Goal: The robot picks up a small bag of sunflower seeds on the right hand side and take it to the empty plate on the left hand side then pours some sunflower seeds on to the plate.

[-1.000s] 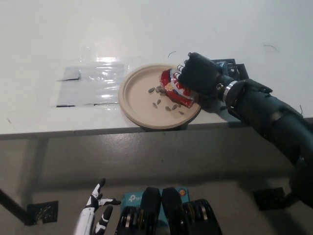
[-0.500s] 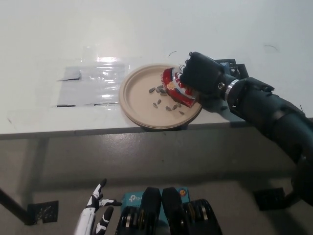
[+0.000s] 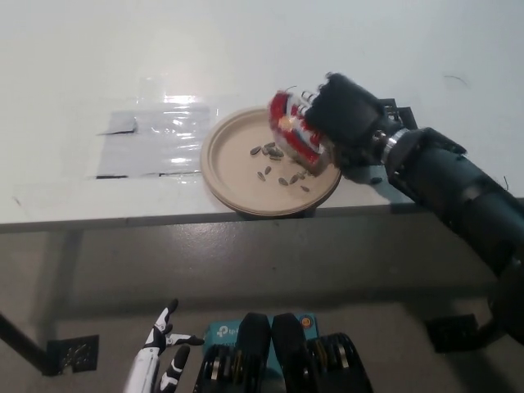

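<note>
Right hand point(image 3: 348, 123) is gripping the bag point(image 3: 293, 133), tilting it over the plate's point(image 3: 225, 182) right side; seeds point(image 3: 277, 164) are lying on the plate. Left hand point(image 3: 164, 352) is resting low, fingers spread, holding nothing.

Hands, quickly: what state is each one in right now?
Left hand: open, holding nothing, low beside the body.
Right hand: shut on the seed bag over the plate.

black right hand point(image 3: 348, 119) gripping red seed bag point(image 3: 293, 133) over plate point(image 3: 223, 160), seeds point(image 3: 278, 164) scattered on it
</note>
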Available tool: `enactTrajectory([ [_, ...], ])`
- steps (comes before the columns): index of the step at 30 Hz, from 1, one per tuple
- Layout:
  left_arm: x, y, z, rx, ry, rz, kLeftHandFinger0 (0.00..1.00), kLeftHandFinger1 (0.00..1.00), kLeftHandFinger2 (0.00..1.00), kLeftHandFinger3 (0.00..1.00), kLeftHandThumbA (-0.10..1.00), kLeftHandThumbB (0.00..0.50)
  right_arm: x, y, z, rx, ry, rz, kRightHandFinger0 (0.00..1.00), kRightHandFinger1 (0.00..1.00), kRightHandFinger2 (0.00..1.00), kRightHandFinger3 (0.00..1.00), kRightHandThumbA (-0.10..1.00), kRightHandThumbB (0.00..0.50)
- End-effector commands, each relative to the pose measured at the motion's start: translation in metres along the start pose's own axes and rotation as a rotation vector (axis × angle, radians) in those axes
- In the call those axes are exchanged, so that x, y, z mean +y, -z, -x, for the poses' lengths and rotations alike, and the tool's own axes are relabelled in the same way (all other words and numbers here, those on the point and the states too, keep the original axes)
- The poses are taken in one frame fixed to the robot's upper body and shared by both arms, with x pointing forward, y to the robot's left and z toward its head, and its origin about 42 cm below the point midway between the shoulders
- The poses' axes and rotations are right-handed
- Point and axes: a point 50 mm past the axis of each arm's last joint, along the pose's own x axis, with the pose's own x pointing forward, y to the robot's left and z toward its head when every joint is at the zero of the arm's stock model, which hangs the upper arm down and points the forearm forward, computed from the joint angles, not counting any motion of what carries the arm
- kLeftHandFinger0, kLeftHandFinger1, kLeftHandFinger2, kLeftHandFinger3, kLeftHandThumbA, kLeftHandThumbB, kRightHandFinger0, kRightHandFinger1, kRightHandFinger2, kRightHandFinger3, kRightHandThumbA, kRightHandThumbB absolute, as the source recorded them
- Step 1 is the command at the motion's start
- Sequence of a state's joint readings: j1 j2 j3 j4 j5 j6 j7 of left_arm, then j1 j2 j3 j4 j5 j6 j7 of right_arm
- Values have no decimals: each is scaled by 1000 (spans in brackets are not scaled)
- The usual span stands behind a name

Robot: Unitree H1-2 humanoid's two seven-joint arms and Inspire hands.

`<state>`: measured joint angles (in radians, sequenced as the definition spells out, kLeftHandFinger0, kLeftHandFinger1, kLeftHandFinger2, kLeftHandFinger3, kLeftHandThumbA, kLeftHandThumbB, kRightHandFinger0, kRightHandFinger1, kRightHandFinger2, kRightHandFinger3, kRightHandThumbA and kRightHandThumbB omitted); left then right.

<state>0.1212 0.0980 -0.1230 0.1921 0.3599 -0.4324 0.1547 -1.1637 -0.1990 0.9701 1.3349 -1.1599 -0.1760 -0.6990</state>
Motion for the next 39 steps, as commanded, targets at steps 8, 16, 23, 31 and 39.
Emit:
enactTrajectory([
  [8, 6, -6, -3, -56, -46, -1, 984, 676, 569, 1000, 1000, 35, 1, 23, 14, 277, 164, -464, 0, 291, 893, 707, -100, 190],
  [16, 6, -7, -4, -60, -38, -4, 960, 668, 567, 1000, 1000, 13, 10, 31, 28, 305, 171, -497, 0, 341, 891, 720, -100, 189],
  [23, 5, -6, -2, -54, -42, -5, 958, 647, 550, 1000, 1000, 9, 13, 37, 33, 286, 157, -432, 3, 376, 836, 690, -100, 177],
  [31, 7, -5, -2, -53, -44, -7, 968, 668, 564, 1000, 1000, 21, 12, 55, 37, 228, 81, -195, 0, 386, 878, 731, -100, 222],
  [39, 6, -5, 0, -48, -41, -4, 974, 652, 548, 1000, 1000, 17, 7, 63, 37, 210, 94, 33, 0, 103, 568, 251, -100, 308],
])
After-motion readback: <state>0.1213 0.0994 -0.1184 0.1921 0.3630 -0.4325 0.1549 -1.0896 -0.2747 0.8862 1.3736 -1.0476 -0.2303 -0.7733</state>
